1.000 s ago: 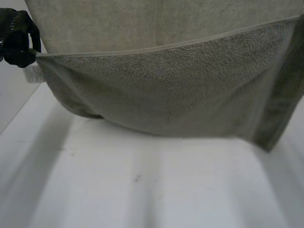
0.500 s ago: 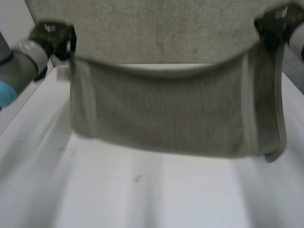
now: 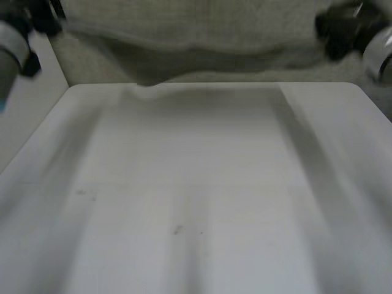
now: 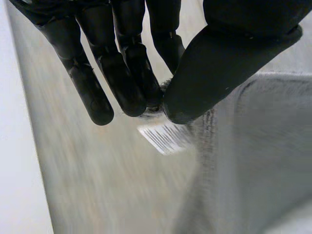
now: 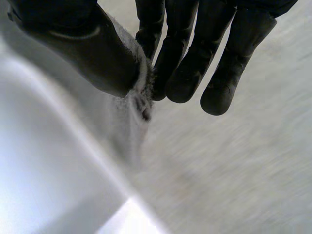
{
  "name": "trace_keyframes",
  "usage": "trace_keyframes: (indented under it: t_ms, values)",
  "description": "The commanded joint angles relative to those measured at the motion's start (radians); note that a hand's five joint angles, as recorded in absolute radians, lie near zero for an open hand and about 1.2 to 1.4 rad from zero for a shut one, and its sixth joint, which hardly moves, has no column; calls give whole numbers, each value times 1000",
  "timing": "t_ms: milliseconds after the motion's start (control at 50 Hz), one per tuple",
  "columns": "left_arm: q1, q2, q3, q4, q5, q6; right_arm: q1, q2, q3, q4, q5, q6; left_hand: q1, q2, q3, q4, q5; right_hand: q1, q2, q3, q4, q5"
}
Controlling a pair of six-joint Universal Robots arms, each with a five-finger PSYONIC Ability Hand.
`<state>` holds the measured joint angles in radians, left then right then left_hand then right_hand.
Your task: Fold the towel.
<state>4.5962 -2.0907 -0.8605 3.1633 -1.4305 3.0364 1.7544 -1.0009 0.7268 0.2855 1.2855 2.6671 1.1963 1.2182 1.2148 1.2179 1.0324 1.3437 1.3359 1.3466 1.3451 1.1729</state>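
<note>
- Head view: you've got 1 towel (image 3: 196, 33), grey-green, held up over the far edge of the white table (image 3: 196, 202). It's stretched side to side betw. the 2 hands, so its long axis runs parallel to that far edge.
- Same view: left hand (image 3: 44, 13) is at the towel's left end, above the table's far-left corner. Right hand (image 3: 343, 32) is at the right end, above the far-right corner.
- Same view: the towel sags a bit in the middle, and its lowest part hangs near the far edge, left of centre. You can't tell if it touches the table there.
- Left wrist view: the left hand (image 4: 122, 63) has its fingers (image 4: 92, 87) nearly straight, and its thumb (image 4: 219, 63) is closed against them. They pinch the towel (image 4: 97, 185) at its edge, tips close together.
- Same view: 1 white label (image 4: 163, 136) with printed bars is sewn to the towel just beyond the fingertips. The cloth hangs away from the pinch in 2 layers, with a hem running down beside the label.
- Right wrist view: the right hand (image 5: 185, 58) pinches too. Its thumb (image 5: 87, 53) presses a fuzzy edge of the towel (image 5: 219, 170) against the fingers (image 5: 222, 83), with a narrow gap and cloth caught betw. them.
- Same view: the rest of the towel spreads out beyond the fingertips.
</note>
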Motion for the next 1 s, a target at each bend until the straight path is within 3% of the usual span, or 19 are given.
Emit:
trace_keyframes:
  t_ms: [20, 100, 260, 400, 440, 500, 560, 600, 620, 660, 780, 880, 1000]
  values:
    - [16, 14, -410, 130, 84, 41, -1, 33, 349, -109, -64, -136, 200, 178, 181, 178, 189, 53, 60, 50, 51, 49]
    - [16, 6, -644, 253, 99, 166, -4, 57, 465, -189, -64, -170, 200, 178, 181, 178, 189, 53, 60, 50, 51, 49]
    - [41, 59, -883, 287, 154, 419, -61, 21, 620, -233, -58, -185, 200, 178, 181, 178, 189, 53, 60, 50, 51, 49]
    - [99, 236, -1011, 251, 154, 487, -119, -232, 776, -152, -66, -197, 200, 178, 181, 178, 189, 53, 60, 50, 51, 49]
    - [115, 301, -1031, 218, 154, 486, -142, -276, 796, -119, -69, -203, 200, 178, 181, 178, 189, 53, 60, 50, 51, 49]
    - [171, 522, -1048, 31, 169, 483, -193, -384, 821, -18, -75, -225, 200, 178, 181, 178, 189, 53, 60, 50, 51, 49]
    - [190, 597, -1045, -43, 194, 484, -245, -513, 826, 96, -86, -257, 200, 178, 181, 178, 189, 53, 60, 50, 51, 49]
    - [225, 723, -1037, -159, 272, 486, -270, -562, 824, 139, -94, -277, 200, 178, 181, 178, 189, 53, 60, 50, 51, 49]
    - [225, 724, -1037, -160, 272, 486, -286, -597, 821, 168, -109, -298, 200, 178, 181, 178, 189, 53, 60, 50, 51, 49]
    - [277, 779, -1035, -200, 356, 484, -297, -617, 821, 173, -124, -317, 200, 178, 181, 178, 189, 53, 60, 50, 51, 49]
    - [306, 756, -1043, -181, 412, 479, -306, -582, 827, 153, -170, -332, 200, 178, 181, 178, 189, 53, 60, 50, 51, 49]
    - [290, 580, -1008, -132, 397, 479, -290, -438, 806, 104, -158, -329, 200, 178, 181, 178, 189, 53, 60, 50, 51, 49]
    - [199, 348, -884, -118, 341, 476, -233, -285, 729, 31, -129, -308, 200, 178, 181, 178, 189, 53, 60, 50, 51, 49]
